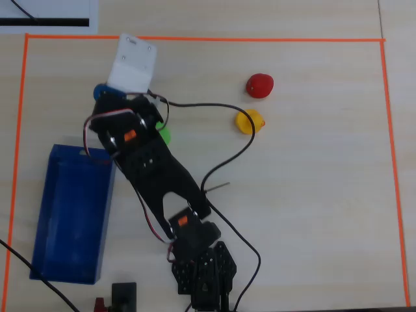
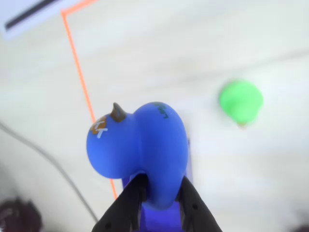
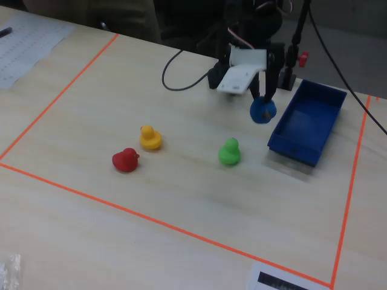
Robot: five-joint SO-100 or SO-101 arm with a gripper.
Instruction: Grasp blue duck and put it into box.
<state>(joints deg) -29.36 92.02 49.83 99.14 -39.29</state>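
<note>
My gripper (image 2: 161, 186) is shut on the blue duck (image 2: 137, 150), with the black jaws pinching its lower body. The duck has a small dark tip on its head. In the fixed view the duck (image 3: 262, 110) hangs in the gripper (image 3: 263, 101) above the table, just left of the dark blue box (image 3: 290, 151). In the overhead view the duck (image 1: 100, 91) peeks out from under the white wrist mount, beyond the upper short end of the box (image 1: 40, 214). The box looks empty.
A green duck (image 3: 229, 151) stands near the box and is partly under the arm in the overhead view (image 1: 165, 136). A yellow duck (image 3: 150, 138) and a red duck (image 3: 125, 160) stand farther off. Orange tape (image 1: 195, 39) frames the table. A black cable (image 1: 227, 162) trails across it.
</note>
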